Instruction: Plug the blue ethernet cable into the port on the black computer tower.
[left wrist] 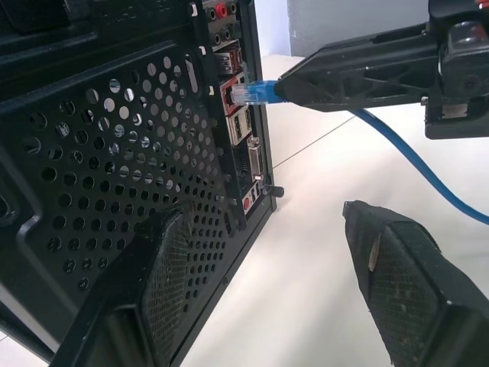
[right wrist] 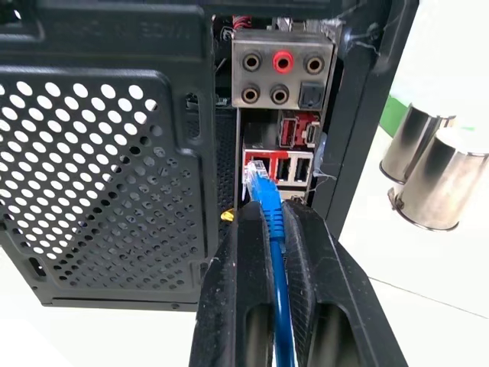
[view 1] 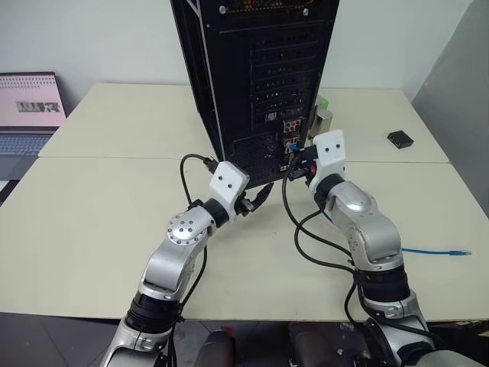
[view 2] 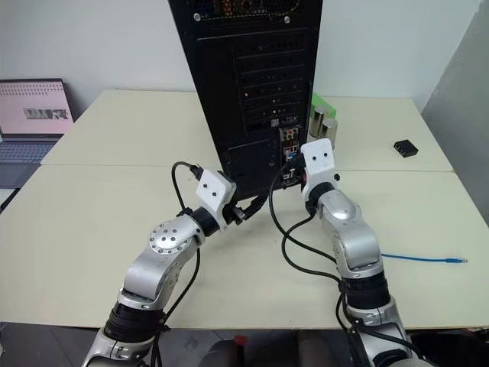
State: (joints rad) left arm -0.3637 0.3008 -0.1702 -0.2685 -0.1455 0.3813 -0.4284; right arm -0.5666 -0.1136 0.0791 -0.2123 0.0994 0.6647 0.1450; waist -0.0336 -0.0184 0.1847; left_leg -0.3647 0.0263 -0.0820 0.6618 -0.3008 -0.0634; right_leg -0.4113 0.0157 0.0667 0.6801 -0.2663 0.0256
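Our right gripper (right wrist: 269, 229) pinches the blue ethernet cable (right wrist: 269, 205) just behind its clear plug, whose tip sits at the port (right wrist: 256, 164) on the black computer tower (view 1: 252, 69); we cannot tell if it is fully seated. Our left gripper (left wrist: 267, 267) hangs open beside the tower's mesh vent (left wrist: 114, 183). The cable's far end lies on the table (view 1: 92, 199).

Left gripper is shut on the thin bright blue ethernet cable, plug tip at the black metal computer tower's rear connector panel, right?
Wrong arm. The right gripper is shut on the thin bright blue ethernet cable, plug tip at the black metal computer tower rear connector panel. The right wrist view shows it.
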